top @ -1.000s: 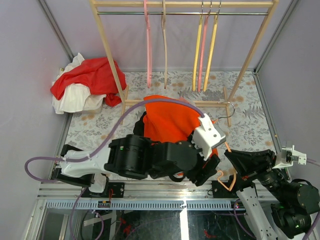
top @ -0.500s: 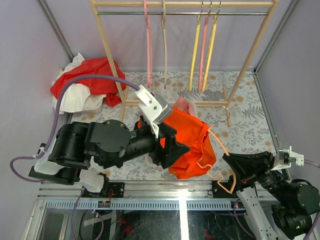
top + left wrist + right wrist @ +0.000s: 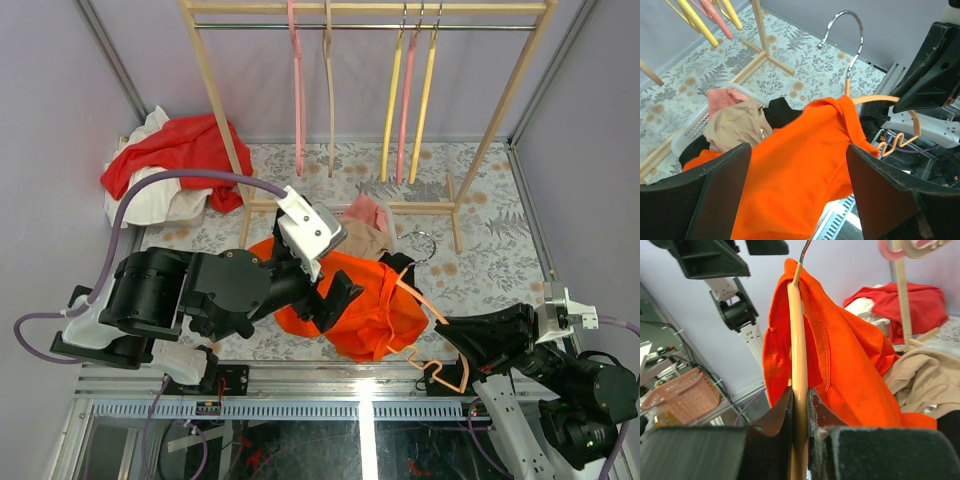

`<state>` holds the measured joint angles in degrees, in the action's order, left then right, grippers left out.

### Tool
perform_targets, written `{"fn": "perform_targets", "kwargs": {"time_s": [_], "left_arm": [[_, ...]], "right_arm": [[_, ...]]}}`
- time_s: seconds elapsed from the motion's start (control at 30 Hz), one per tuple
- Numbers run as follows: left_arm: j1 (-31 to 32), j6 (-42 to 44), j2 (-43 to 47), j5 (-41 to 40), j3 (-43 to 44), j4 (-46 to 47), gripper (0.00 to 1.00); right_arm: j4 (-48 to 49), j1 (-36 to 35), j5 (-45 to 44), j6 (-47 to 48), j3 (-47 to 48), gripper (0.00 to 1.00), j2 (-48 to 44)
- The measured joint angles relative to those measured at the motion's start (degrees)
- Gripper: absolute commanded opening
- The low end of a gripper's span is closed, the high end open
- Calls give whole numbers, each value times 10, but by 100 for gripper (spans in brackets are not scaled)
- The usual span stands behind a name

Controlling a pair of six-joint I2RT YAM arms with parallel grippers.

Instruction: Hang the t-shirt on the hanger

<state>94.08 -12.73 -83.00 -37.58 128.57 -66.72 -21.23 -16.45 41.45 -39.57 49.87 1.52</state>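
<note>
The orange t-shirt (image 3: 365, 310) hangs draped over the upper part of the peach hanger (image 3: 432, 313), bunched just below the silver hook (image 3: 425, 240). The hanger's near arm and wavy bar (image 3: 442, 372) are bare. My right gripper (image 3: 468, 342) is shut on the hanger's bar (image 3: 799, 390), with orange cloth (image 3: 850, 355) hanging on both sides of it. My left gripper (image 3: 797, 200) stands wide open just left of and above the t-shirt (image 3: 790, 170), with nothing gripped between its fingers (image 3: 715, 200). The hook (image 3: 845, 30) and peach arm (image 3: 885, 100) show beyond it.
A wooden rack (image 3: 220, 100) with pink (image 3: 297, 90) and yellow hangers (image 3: 392, 110) spans the back. Red cloth (image 3: 185, 150) over white cloth lies at the back left. A white basket (image 3: 690, 135) with a tan garment (image 3: 365, 240) sits behind the t-shirt.
My left arm has swung from the right side back to the left, and its gripper has opened and let go of the t-shirt. The hanger has shifted slightly with the right gripper.
</note>
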Motion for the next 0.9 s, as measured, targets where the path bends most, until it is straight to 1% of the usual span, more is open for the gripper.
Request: {"fn": "perform_targets", "kwargs": {"time_s": [0.17,0.3,0.43,0.73,0.8,0.9], "left_arm": [[0,24,20,9,-11,0,77],[0,35,28,42,-22,2,77],[0,42,12,76,-28,0,75],[-4,52,-13,118,-33,-1,44],[-8,53,-13,123,-33,-1,33],[-13,60,-13,132,-33,-9,14]], "right_arm": [[49,0,50,-25,-12,0,15],[83,0,78,-42,-21,0,26],[122,0,98,-61,-27,0,35],[181,0,140,-89,-33,0,53],[191,0,143,-93,-37,0,56],[201,0,148,-99,-42,0,62]]}}
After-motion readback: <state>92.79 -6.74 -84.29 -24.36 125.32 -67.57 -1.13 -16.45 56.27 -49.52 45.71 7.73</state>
